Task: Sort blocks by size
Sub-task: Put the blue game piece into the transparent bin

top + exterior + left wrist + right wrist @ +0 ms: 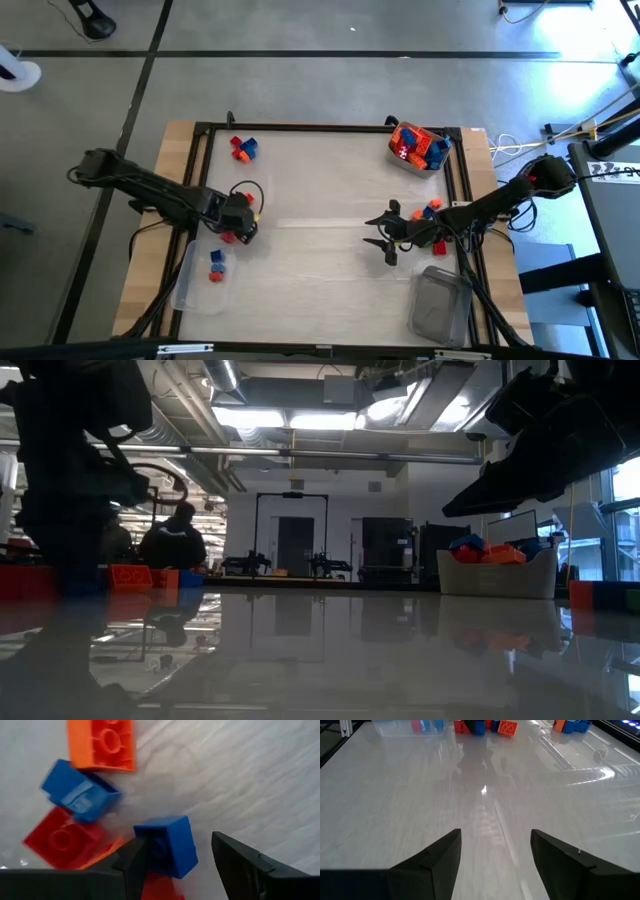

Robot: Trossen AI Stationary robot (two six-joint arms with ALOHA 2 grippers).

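My left gripper [240,228] points down, open, over a small cluster of blocks at the table's left centre. In its wrist view a small blue block [167,845] lies on the table between the fingers. An orange block [102,742], a second blue block [77,790] and a red block [62,837] lie beside it. My right gripper [385,232] hangs open over bare table right of centre, with nothing between its fingers [495,832]. My left gripper comes at the small blue block from above. One finger [135,865] stands right against the block's side [150,847]; whether it touches, I cannot tell. The other finger [240,865] stands clear of the block. The block rests on the table.
A grey tub [415,148] full of blocks stands at the far right. A tub [205,275] with two blue blocks and a red block lies near left, and another tub [440,305] near right. Loose blocks lie at the far left [243,148] and beside the right arm [432,208].
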